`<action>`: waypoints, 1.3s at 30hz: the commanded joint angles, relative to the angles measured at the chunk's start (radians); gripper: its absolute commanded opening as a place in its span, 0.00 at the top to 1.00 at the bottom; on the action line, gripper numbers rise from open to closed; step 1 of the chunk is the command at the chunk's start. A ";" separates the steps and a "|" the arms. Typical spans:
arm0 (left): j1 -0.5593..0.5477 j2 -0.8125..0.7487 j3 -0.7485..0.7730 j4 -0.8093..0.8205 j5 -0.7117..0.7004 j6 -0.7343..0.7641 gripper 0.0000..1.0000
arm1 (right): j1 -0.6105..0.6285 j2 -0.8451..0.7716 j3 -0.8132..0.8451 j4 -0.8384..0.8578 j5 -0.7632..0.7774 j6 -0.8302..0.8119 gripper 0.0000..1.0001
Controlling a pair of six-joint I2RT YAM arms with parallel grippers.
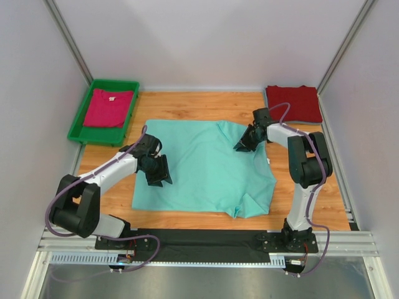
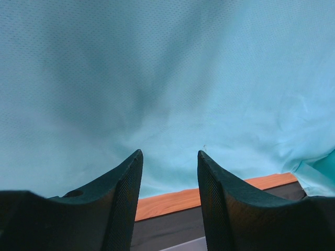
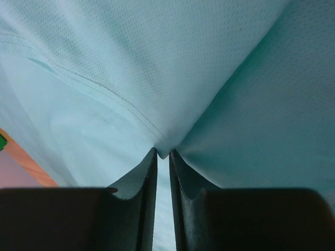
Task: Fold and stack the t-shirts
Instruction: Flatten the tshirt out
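wood table (image 1: 187,103): mint t-shirt (image 1: 206,171) long axis left-right; right tool (image 3: 162,153) pinching it, left tool (image 2: 170,155) apart.

Soft white light falls evenly from overhead, bright with no glare on the pale walls (image 1: 206,43), and only faint shadows sit under the folds of the mint-teal shirt (image 1: 206,168). The top view is sharp, its frame rails bowing slightly at the edges. Both wrist views show the weave crisply, though the near fingers (image 2: 123,198) look perhaps a little soft
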 commanded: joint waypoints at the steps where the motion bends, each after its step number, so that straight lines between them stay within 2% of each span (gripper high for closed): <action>1: 0.002 -0.047 0.003 -0.020 -0.001 0.022 0.47 | 0.002 0.019 0.047 0.012 0.026 -0.010 0.85; 3: 0.002 -0.056 -0.003 -0.024 -0.006 0.023 0.47 | 0.001 0.021 0.066 -0.005 0.035 -0.016 0.92; 4: 0.002 -0.059 -0.006 -0.024 -0.007 0.023 0.47 | 0.001 0.023 0.072 -0.010 0.037 -0.020 0.98; 5: 0.002 -0.063 -0.012 -0.022 -0.007 0.025 0.47 | 0.001 0.023 0.078 -0.013 0.038 -0.023 1.00; 11: 0.002 -0.067 -0.035 -0.011 -0.006 0.026 0.47 | -0.001 0.006 0.118 -0.050 0.063 -0.034 1.00; 15: 0.002 -0.067 -0.034 -0.007 0.007 0.028 0.47 | -0.008 0.015 0.198 -0.062 0.144 -0.057 1.00; 21: 0.002 -0.084 -0.031 -0.008 0.028 0.029 0.47 | -0.080 0.156 0.635 -0.126 0.282 -0.189 1.00; 22: 0.002 -0.089 -0.031 -0.008 0.030 0.029 0.45 | -0.096 0.185 0.675 -0.116 0.276 -0.204 0.85; 23: 0.002 -0.092 -0.031 -0.013 0.033 0.031 0.44 | -0.100 0.197 0.717 -0.106 0.267 -0.212 0.66; 25: 0.002 -0.107 -0.013 -0.025 0.022 0.044 0.38 | -0.110 0.229 0.857 -0.166 0.258 -0.247 0.52; 27: 0.002 -0.125 0.006 -0.057 -0.013 0.058 0.37 | -0.110 0.237 0.922 -0.270 0.268 -0.264 0.50; 30: 0.002 -0.147 0.041 -0.071 -0.062 0.087 0.36 | -0.097 0.123 0.821 -0.295 0.270 -0.275 0.51; 32: 0.003 -0.138 0.060 -0.059 -0.076 0.101 0.35 | -0.073 0.034 0.614 -0.242 0.256 -0.298 0.52; 34: 0.002 -0.095 0.090 -0.051 -0.079 0.106 0.35 | -0.044 -0.063 0.452 -0.182 0.245 -0.324 0.52; 39: 0.003 0.073 0.145 -0.036 -0.094 0.092 0.35 | -0.030 -0.169 0.201 -0.168 0.192 -0.281 0.54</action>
